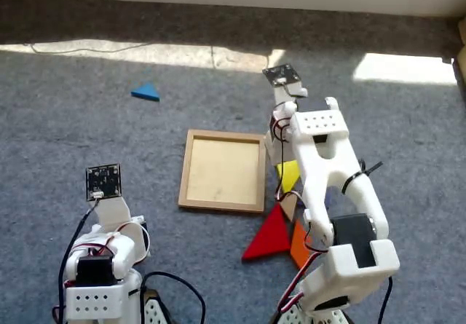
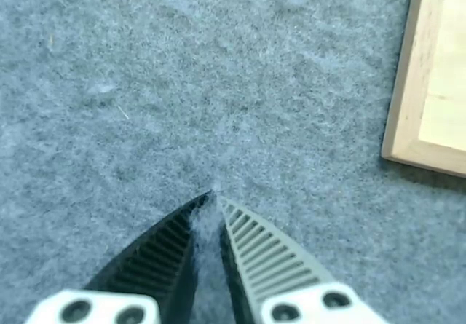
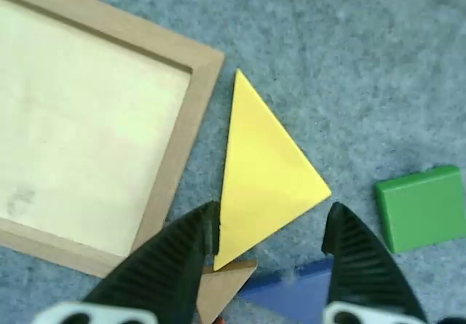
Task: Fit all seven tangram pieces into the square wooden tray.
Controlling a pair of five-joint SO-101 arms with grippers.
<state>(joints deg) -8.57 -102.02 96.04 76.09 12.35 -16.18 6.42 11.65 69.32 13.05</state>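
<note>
Right tool [image 3: 273, 218] hangs with jaws apart astride the yellow triangle [image 3: 262, 171], just beside the empty wooden tray [image 1: 186, 171]. Left tool [image 2: 216, 196] is closed on nothing above the grey surface [image 2: 145, 84]. No piece is placed yet, so all seven remain.

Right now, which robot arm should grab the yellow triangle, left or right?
Probably the right. The right gripper, open, hangs just over the yellow triangle beside the wooden tray. The left gripper is shut over bare carpet on the tray's other side.
</note>
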